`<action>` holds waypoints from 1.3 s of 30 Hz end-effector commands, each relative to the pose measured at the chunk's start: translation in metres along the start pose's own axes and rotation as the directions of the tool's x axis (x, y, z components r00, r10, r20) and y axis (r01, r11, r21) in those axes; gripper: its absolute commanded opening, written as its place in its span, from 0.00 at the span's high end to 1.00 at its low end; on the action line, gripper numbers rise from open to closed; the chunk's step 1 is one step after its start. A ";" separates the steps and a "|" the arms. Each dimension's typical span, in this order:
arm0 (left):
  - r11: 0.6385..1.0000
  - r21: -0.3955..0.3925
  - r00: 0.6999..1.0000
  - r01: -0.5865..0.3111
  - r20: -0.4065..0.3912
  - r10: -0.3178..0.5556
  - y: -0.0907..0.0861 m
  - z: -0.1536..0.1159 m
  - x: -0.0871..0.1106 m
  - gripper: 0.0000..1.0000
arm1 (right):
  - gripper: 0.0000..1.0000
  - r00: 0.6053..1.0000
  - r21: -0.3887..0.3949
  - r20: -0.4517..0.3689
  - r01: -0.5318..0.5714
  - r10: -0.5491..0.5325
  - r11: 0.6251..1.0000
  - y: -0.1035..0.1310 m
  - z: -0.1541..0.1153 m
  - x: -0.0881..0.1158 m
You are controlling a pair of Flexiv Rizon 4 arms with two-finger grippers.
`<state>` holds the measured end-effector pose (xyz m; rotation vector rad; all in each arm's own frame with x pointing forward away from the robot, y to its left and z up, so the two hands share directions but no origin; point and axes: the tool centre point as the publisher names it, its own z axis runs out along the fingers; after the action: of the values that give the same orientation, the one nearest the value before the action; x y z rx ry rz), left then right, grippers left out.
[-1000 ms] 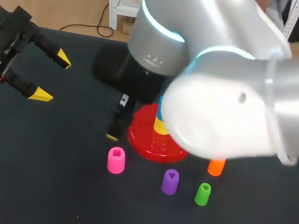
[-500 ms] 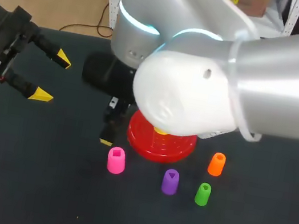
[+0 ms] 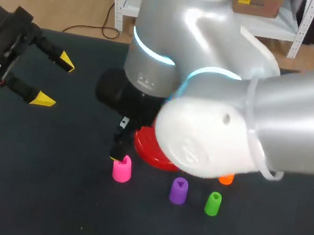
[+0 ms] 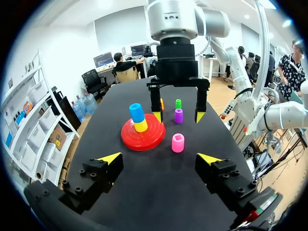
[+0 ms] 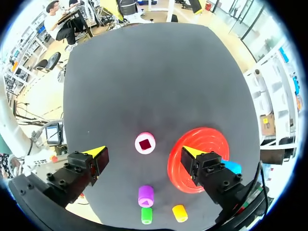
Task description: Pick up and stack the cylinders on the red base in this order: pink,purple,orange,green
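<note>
The right gripper (image 5: 143, 152) is wide open above the pink cylinder (image 5: 145, 143). The cylinder stands upright on the table (image 5: 159, 72), in line between the two fingers, and it seems to touch neither. Just beside it is the red base (image 5: 207, 144), which carries a yellow piece (image 4: 140, 126) and a blue piece (image 4: 136, 112). The purple cylinder (image 5: 146, 195), green cylinder (image 5: 146, 215) and orange cylinder (image 3: 226, 179) stand near. The left gripper (image 4: 159, 158), also wide open, hangs well apart.
</note>
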<state>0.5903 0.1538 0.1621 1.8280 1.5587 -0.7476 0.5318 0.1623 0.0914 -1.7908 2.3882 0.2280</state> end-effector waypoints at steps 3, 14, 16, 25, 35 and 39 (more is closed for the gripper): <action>1.000 -0.004 1.000 -0.004 0.003 0.004 -0.001 0.000 0.001 0.00 | 0.00 1.000 0.022 0.011 -0.008 0.008 1.000 0.002 0.012 0.003; 1.000 -0.004 1.000 -0.004 0.003 0.004 -0.001 0.000 0.001 0.00 | 0.00 1.000 0.012 -0.008 0.001 -0.001 1.000 0.010 0.031 0.001; 1.000 -0.004 1.000 -0.004 0.003 0.004 -0.001 0.000 0.001 0.00 | 0.00 1.000 0.007 -0.021 0.004 -0.004 1.000 0.010 0.036 0.001; 1.000 -0.004 1.000 -0.004 0.003 0.004 -0.001 0.000 0.001 0.00 | 0.00 0.997 0.003 -0.072 0.012 -0.011 1.000 0.009 0.044 0.004; 1.000 -0.004 1.000 -0.004 0.003 0.004 -0.001 0.000 0.001 0.00 | 0.00 0.996 -0.008 -0.093 0.001 -0.002 1.000 0.007 0.053 0.006; 1.000 -0.004 1.000 -0.004 0.003 0.004 -0.001 0.000 0.001 0.00 | 0.00 0.996 -0.010 -0.094 -0.004 0.003 1.000 0.007 0.057 0.006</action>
<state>0.5903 0.1538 0.1621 1.8280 1.5587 -0.7476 0.5238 0.1687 0.0370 -1.8405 2.4552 0.1596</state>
